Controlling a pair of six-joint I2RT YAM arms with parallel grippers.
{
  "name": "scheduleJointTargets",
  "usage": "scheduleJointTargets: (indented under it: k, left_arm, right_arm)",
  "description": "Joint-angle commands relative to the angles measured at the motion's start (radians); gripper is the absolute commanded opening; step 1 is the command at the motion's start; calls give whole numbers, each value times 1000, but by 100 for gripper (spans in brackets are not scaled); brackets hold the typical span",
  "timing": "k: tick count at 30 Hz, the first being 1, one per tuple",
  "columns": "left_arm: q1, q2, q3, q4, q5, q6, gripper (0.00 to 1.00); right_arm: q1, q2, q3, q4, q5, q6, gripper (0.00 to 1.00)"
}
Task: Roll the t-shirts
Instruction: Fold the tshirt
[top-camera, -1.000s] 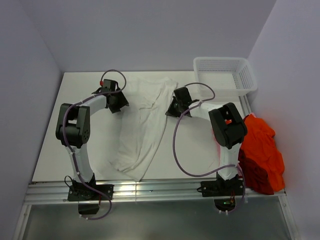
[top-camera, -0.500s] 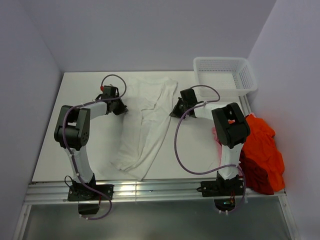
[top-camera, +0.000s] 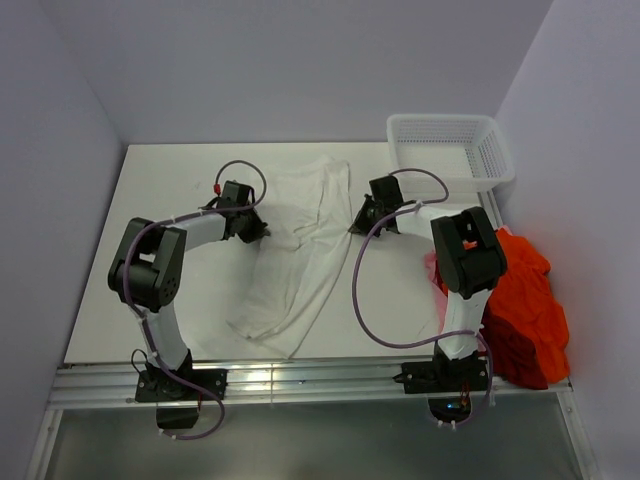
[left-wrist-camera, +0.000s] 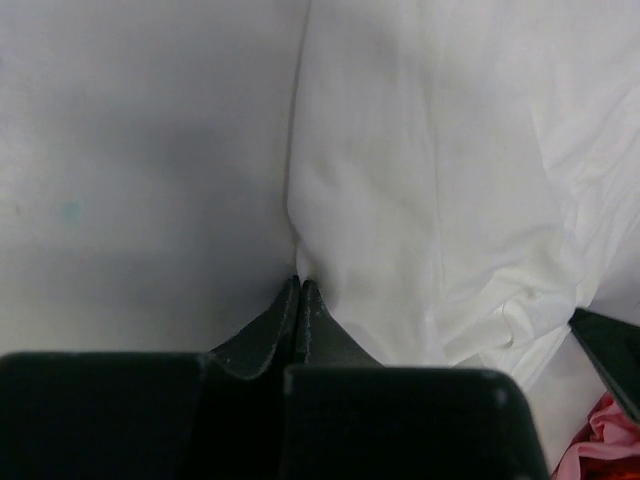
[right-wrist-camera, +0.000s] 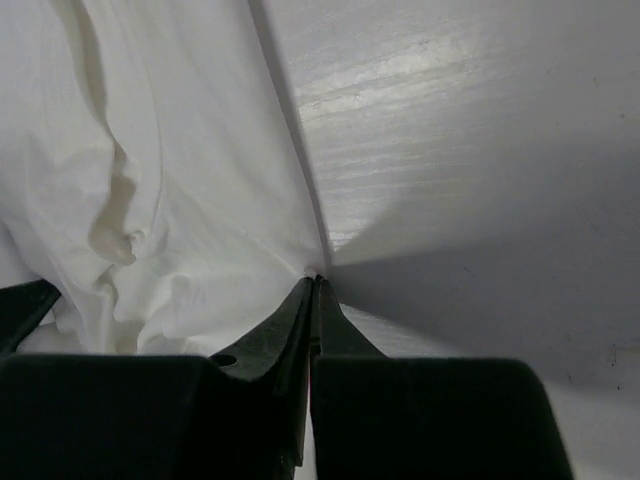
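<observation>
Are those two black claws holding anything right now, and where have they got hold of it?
Both pinch the crumpled white cloth t-shirt: left gripper on its left-hand edge, right gripper on its right-hand edge.

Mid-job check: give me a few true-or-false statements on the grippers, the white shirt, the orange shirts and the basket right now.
1. The left gripper and the right gripper are each shut on an edge of the white t-shirt. True.
2. The white t-shirt is rolled into a tight bundle. False: it lies unrolled along the table.
3. The orange-red shirts sit in the basket. False: they are heaped beside the right arm, outside the basket.
4. The basket stands at the table's far right corner. True.
</observation>
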Motion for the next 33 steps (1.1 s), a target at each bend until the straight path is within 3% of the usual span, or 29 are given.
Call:
scheduleJointTargets:
  k: [1, 11, 19, 20, 22, 23, 24, 25, 27, 33]
  left_arm:
    - [33, 68, 82, -53, -41, 34, 0]
    - [118, 232, 305, -105, -29, 69, 0]
    - [133, 294, 369, -79, -5, 54, 0]
    - [133, 297, 377, -79, 2, 57, 4]
    - [136, 295, 389, -97, 11, 73, 11]
    - [139, 289, 386, -102, 14, 80, 30]
    - [144, 279, 379, -107, 9, 81, 42]
    - [147, 248, 353, -107, 8, 87, 48]
    - [158, 188, 327, -116, 0, 90, 60]
    - [170, 7, 209, -163, -37, 117, 67]
  right_arm:
    - [-13, 29, 63, -36, 2, -32, 2]
    - [-13, 162, 273, -102, 20, -34, 1]
    - [-15, 308, 519, -205, 25, -38, 6]
    - [-18, 311, 527, -208, 16, -43, 9]
    - [-25, 285, 498, -182, -4, -45, 28]
    - [-27, 258, 475, -162, -7, -52, 35]
    - [-32, 232, 450, -126, -7, -57, 47]
    - [-32, 183, 415, -116, -7, -63, 51]
    - [-32, 144, 395, -124, -13, -77, 52]
    - [-16, -89, 194, -98, -30, -100, 53]
